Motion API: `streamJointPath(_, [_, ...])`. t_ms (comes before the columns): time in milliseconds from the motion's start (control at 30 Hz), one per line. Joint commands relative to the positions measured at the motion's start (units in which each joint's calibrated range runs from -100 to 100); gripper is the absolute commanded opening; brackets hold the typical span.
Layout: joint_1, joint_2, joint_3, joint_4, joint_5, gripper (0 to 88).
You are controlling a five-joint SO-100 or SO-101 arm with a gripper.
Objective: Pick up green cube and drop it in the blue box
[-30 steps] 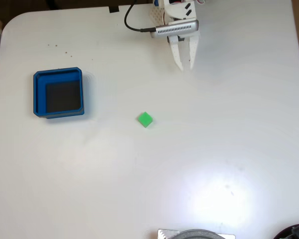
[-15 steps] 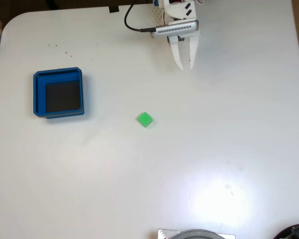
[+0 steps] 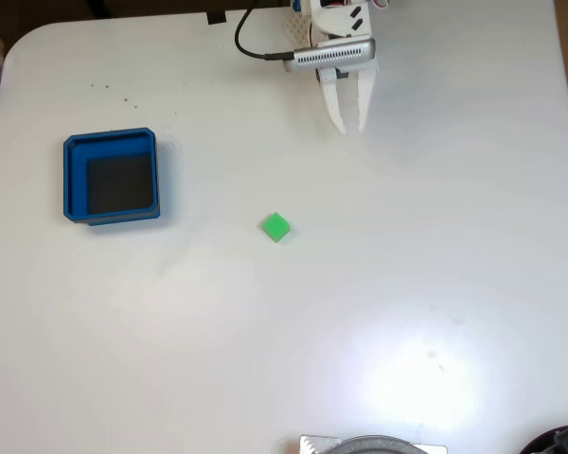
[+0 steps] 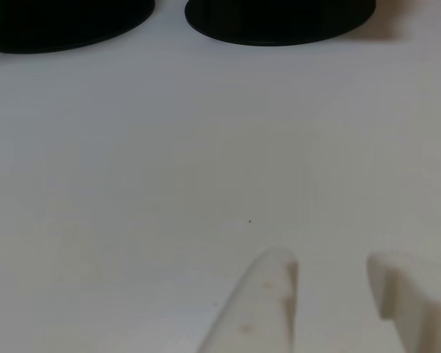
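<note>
Below and a little left of the gripper (image 3: pixel 349 128) in the fixed view, whose fingers stand narrowly apart and empty, the green cube (image 3: pixel 275 227) looks light and rigid, best pinched across two opposite flat faces.

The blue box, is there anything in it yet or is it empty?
Empty. In the fixed view the blue box shows only its bare dark floor, and the green cube lies on the table to its right.

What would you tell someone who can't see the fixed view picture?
A tiny green cube sits alone mid-table. The blue box lies to its left, and the robot's white hand hangs near the top edge, empty, fingers slightly apart.
</note>
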Motion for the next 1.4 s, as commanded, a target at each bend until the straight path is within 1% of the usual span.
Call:
streamJointPath(0, [0.6,-0.8,0.3,-1.1,-0.1,2.8])
streamJointPath(200, [1.0,-0.8,0.2,-1.1,-0.1,2.8])
streamJointPath(767, [15.8,-0.7,0.3,-1.1,-0.1,2.8])
streamJointPath(1133, [16.2,0.3,-2.2,-1.8,0.1,2.8])
streamJointPath(1267, [16.2,4.3,-7.7,-1.8,0.1,2.8])
streamJointPath(1367, [16.1,10.6,-14.6,-1.8,0.1,2.8])
